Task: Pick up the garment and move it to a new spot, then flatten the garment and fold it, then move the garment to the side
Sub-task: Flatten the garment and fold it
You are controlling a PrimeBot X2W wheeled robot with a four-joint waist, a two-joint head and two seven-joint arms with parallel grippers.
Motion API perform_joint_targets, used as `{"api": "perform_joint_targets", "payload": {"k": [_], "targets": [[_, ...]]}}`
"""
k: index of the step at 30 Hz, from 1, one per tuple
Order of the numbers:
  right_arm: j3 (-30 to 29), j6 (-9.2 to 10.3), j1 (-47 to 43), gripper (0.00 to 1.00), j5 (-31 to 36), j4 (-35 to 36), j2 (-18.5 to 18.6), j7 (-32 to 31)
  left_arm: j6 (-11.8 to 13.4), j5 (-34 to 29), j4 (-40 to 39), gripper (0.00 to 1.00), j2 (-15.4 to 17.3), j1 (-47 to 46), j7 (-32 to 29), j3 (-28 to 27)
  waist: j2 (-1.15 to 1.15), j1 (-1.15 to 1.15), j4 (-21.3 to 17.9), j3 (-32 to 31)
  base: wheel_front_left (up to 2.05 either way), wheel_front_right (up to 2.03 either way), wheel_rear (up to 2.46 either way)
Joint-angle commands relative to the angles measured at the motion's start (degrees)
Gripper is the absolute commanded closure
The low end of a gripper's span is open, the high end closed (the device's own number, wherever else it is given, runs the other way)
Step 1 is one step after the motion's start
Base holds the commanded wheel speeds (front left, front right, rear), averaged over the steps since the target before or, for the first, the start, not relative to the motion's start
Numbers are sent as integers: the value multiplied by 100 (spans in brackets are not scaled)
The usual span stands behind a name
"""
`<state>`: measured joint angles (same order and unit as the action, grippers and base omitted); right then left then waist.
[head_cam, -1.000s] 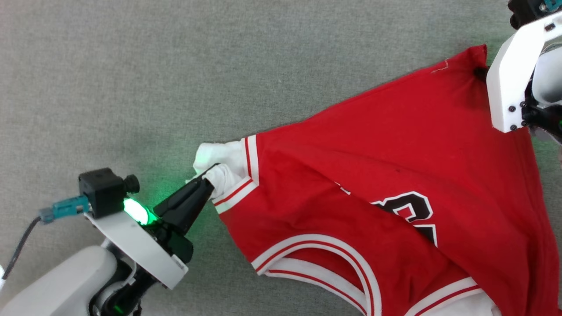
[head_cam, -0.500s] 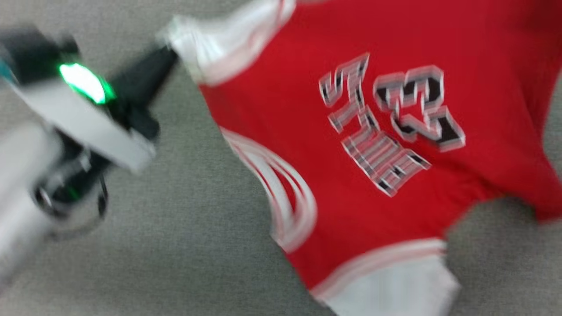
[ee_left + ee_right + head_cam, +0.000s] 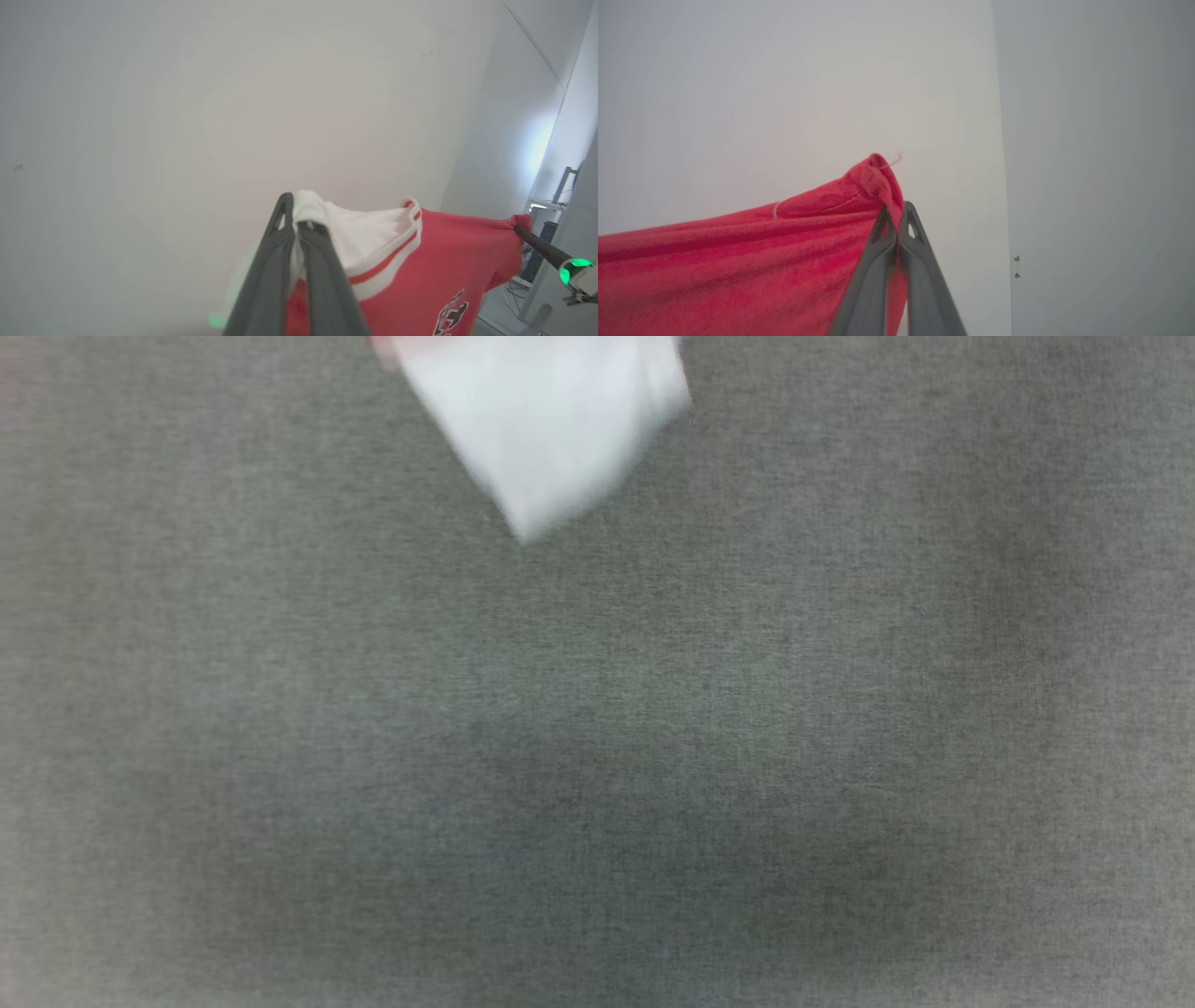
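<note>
Before a pale wall [image 3: 233,93], left gripper [image 3: 295,223] pinches the garment [image 3: 458,261] by its sleeve [image 3: 369,238] and right gripper [image 3: 897,219] by a corner [image 3: 873,175], likely to stretch it flat.

Head view motion-blurred; wrist views bright, evenly lit.

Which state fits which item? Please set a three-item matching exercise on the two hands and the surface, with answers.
Items:
1. left hand
2. right hand
3. surface in the head view

States:
A. shut on a red corner of the garment
B. grey and blurred
C. shut on the garment's white sleeve

Pairs: 1-C, 2-A, 3-B
</note>
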<state>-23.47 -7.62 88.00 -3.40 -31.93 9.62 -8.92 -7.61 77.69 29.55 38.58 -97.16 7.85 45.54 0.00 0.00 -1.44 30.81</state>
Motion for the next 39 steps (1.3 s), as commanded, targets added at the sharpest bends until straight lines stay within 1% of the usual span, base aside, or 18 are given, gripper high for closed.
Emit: {"api": "perform_joint_targets", "payload": {"k": [1,4,6,8,11,14,16,17,18,20,22,23,25,27,29,32,36,39], "targets": [[-206,25,287,100,125,-156,66,285,26,-90,389,100,-19,-356,216,-92,0,0,-134,155,0,0,0],[-244,26,616,100,275,-465,66,564,26,-34,660,100,-197,-711,358,-66,0,0,-151,229,0,0,0],[-169,23,704,100,355,-685,44,693,26,10,696,100,-245,-748,407,32,0,0,-151,290,0,0,0],[-74,23,678,100,410,-875,24,777,23,175,656,100,-287,-596,419,98,0,0,-139,370,0,0,0],[113,21,437,100,316,-1149,32,892,21,416,435,100,-268,-199,456,251,0,0,-107,459,0,0,0],[478,17,56,100,113,-1321,33,983,19,699,8,100,-215,385,544,343,0,0,-58,496,0,0,0],[801,16,-287,100,-116,-1299,43,1025,19,862,-358,100,-136,863,607,379,0,0,-56,490,0,0,0],[801,16,-287,100,-116,-1299,43,1025,19,862,-358,100,-136,863,607,379,0,0,-56,490,0,0,0],[1005,16,-502,100,-231,-1252,70,1024,19,892,-551,100,-87,1119,627,414,0,0,-50,474,0,0,0],[1406,16,-965,100,-494,-1067,160,984,19,1091,-950,100,-11,1639,690,314,0,0,-40,428,0,0,0],[1772,16,-1455,100,-817,-805,251,906,19,1075,-1325,100,147,2218,724,238,0,0,-38,373,0,0,0],[1911,16,-1731,100,-974,-628,334,863,19,1095,-1486,100,165,2516,725,138,0,0,-19,323,0,0,0],[2144,16,-2314,100,-1291,-164,494,724,19,952,-1823,100,229,3122,730,-215,0,0,-8,244,0,0,0],[2198,16,-2958,100,-1581,373,663,540,18,803,-2124,100,186,3790,732,-613,0,0,18,161,0,0,0],[2083,17,-3633,100,-1795,959,797,348,18,635,-2472,100,112,4434,722,-917,0,0,61,74,0,0,0],[1828,17,-4665,100,-2006,1860,853,45,18,431,-2958,100,46,5273,726,-1299,0,0,98,-48,0,0,0],[1505,16,-5953,100,-2108,3001,697,-344,18,22,-3389,100,7,6266,724,-1554,0,0,103,-237,0,0,0],[1241,16,-6767,100,-1976,3800,577,-539,18,-246,-3661,100,-53,6865,724,-1692,0,0,93,-376,0,0,0]]}}
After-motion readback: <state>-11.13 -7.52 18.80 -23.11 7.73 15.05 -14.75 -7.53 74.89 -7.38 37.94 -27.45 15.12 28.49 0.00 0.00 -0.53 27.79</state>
